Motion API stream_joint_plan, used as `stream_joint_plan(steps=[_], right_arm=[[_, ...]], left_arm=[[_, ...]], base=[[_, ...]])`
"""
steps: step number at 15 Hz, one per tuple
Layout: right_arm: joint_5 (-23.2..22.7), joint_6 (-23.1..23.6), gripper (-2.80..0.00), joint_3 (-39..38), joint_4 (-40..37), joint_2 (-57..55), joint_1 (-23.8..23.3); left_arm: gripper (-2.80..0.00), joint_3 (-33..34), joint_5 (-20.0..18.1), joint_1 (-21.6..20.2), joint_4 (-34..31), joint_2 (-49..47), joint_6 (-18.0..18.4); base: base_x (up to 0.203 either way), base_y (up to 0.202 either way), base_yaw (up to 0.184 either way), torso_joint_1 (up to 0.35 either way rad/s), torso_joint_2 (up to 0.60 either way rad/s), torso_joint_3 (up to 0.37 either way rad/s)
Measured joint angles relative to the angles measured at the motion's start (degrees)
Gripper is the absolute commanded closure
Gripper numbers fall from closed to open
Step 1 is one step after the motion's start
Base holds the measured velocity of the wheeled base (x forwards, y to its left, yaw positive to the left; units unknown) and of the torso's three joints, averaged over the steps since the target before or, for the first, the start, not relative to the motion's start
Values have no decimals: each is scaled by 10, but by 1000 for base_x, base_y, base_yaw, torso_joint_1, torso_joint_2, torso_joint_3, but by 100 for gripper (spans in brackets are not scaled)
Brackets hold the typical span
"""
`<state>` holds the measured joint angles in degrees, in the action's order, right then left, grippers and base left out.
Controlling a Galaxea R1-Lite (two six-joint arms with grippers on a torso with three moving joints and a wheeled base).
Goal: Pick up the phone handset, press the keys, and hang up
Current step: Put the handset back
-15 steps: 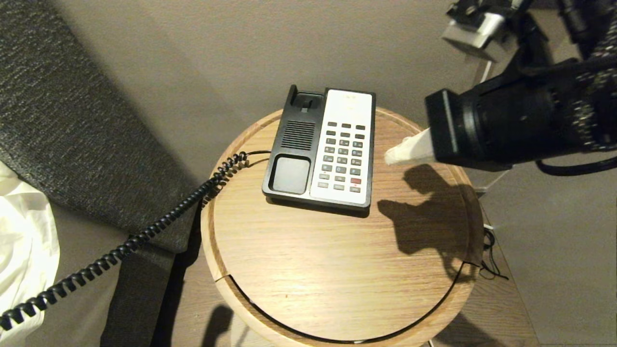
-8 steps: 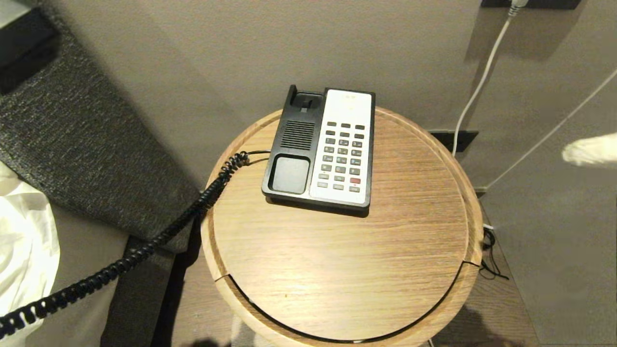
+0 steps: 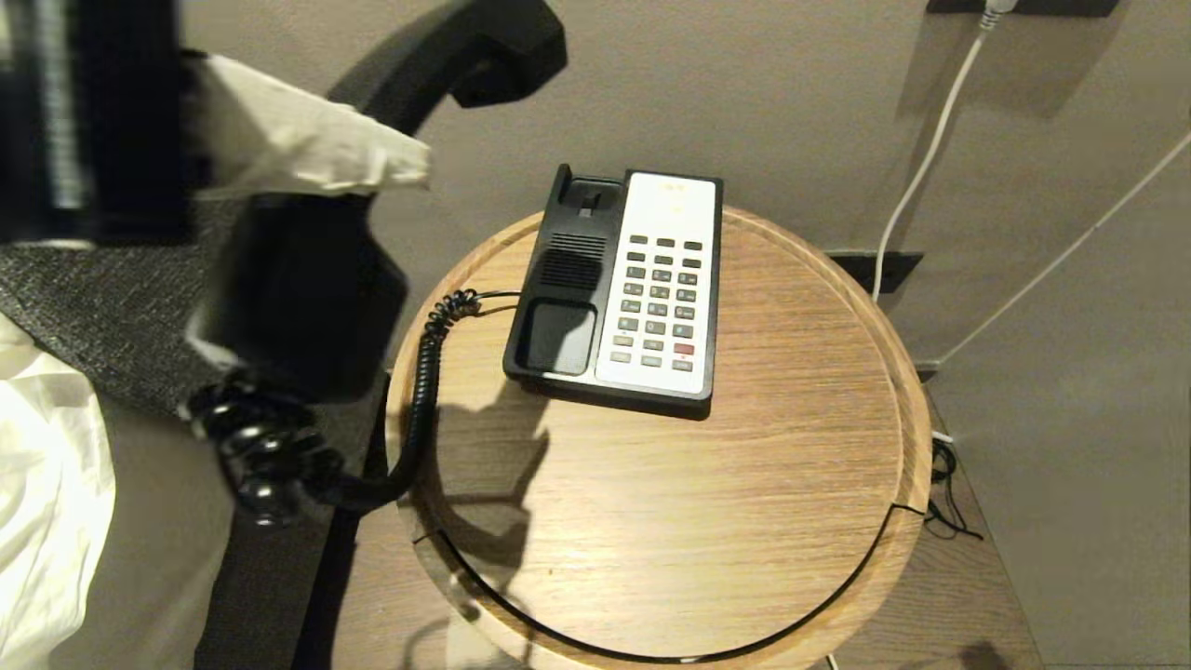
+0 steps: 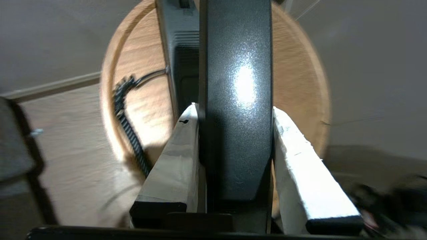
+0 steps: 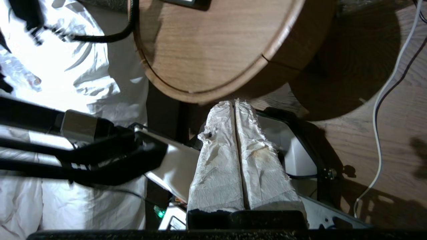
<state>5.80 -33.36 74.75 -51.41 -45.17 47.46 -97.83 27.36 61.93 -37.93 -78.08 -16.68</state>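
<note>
Handset [image 3: 307, 270] newly in view, left gripper [image 4: 235, 111]

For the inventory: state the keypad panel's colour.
White panel with dark grey keys and one red key; the head view shows it best.

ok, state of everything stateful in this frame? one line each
Glossy black plastic phone handset: off its cradle, held in the air.
Left claw: shut on the handset, left of the table.
Right claw: shut, empty, low beside the table's edge.
Black-and-white phone base: on the table, cradle empty.
Black coiled cord: hanging over the rim of the round wooden table.
</note>
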Motion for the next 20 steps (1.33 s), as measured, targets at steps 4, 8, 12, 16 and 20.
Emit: stream_joint_plan(steps=[4,8,12,16,20], right_arm=[[-3,0,0,-22,-22,62,0],[-5,-1,0,-22,-42,99,0],[-10,0,0,-22,-53,120,0],[-19,0,0,-25,-52,123,1],[-21,0,0,-27,-53,127,1]], left_arm=[[0,-71,55,6,-3,-116,-15],[0,-115,71,-17,-4,-189,-36],[0,-122,81,-60,3,-220,-40],[0,-124,85,-75,18,-234,-40],[0,-124,86,-82,28,-248,-40]], base=[[0,0,0,0,0,0],[0,0,0,0,0,0],[0,0,0,0,0,0],[0,0,0,0,0,0],[0,0,0,0,0,0]])
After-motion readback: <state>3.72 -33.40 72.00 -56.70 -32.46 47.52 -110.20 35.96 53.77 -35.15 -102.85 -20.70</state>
